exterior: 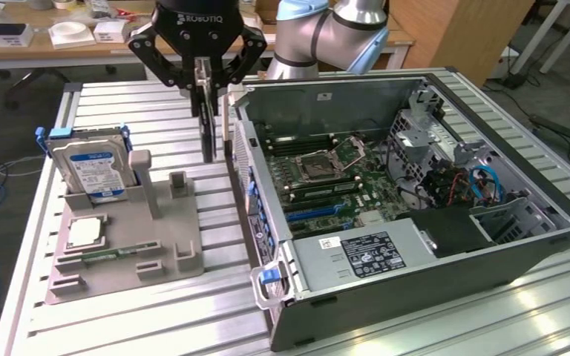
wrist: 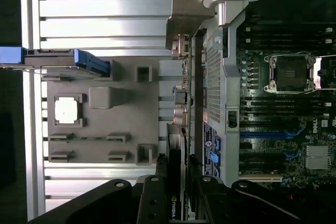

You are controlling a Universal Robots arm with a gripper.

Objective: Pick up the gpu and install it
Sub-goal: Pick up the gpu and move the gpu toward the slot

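The gpu (exterior: 207,126) is a thin dark card hanging on edge in the air, between the grey holder tray (exterior: 166,248) and the open computer case (exterior: 404,200). My gripper (exterior: 204,78) is shut on its upper edge, just left of the case's left wall. In the wrist view the gpu (wrist: 181,124) shows edge-on, running from my gripper (wrist: 177,167) out to its silvery end bracket (wrist: 189,11). It lies just outside the case wall (wrist: 212,77), beside the motherboard (wrist: 278,124).
The tray holds a silver hard drive (exterior: 92,167) with a blue-white label, standing upright, and a square processor chip (exterior: 85,231). Inside the case are the motherboard (exterior: 329,178), a power supply (exterior: 359,252) and cables. Ribbed aluminium table (exterior: 146,319) lies all around.
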